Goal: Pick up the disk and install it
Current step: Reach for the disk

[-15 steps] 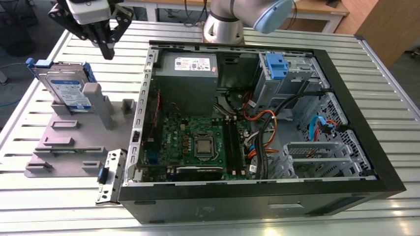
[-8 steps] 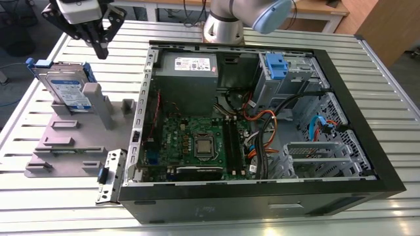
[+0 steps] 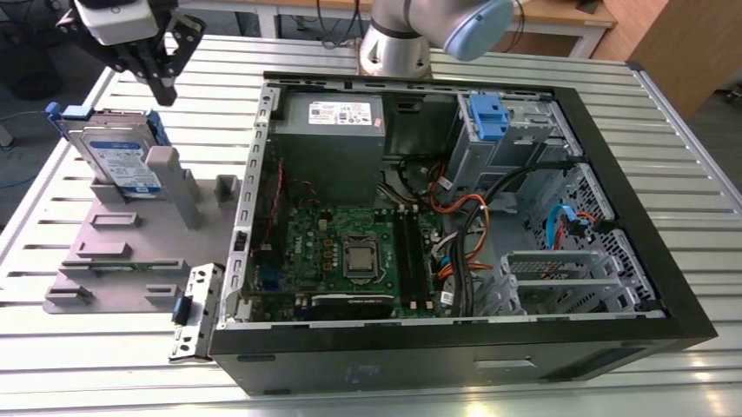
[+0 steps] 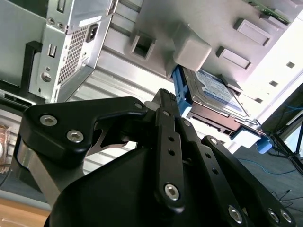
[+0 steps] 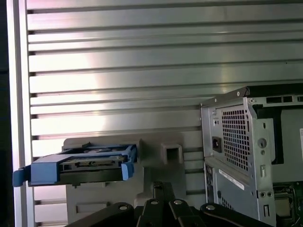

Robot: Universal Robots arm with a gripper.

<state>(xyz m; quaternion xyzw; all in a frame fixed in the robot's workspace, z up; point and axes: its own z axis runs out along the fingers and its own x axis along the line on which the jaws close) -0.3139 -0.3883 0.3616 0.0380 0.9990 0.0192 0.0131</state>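
The disk (image 3: 122, 162), silver with a blue-and-white label and blue rails, stands on edge in a slot of the grey fixture (image 3: 122, 252), at the exterior view's left beside the open computer case (image 3: 464, 208). Both wrist views catch it too: the disk's labelled face (image 4: 214, 93) in the second, the disk's blue end (image 5: 78, 166) in the first. My gripper (image 3: 166, 89) hangs above and just behind the disk, clear of it. Its black fingers (image 4: 164, 101) are shut together with nothing between them.
Inside the case lie a grey power supply (image 3: 330, 122), a green motherboard (image 3: 347, 252), loose cables (image 3: 464, 226) and a blue latch on a metal cage (image 3: 487, 117). A metal bracket (image 3: 195, 308) lies by the case's near corner. Slatted aluminium table (image 3: 104, 373) all round.
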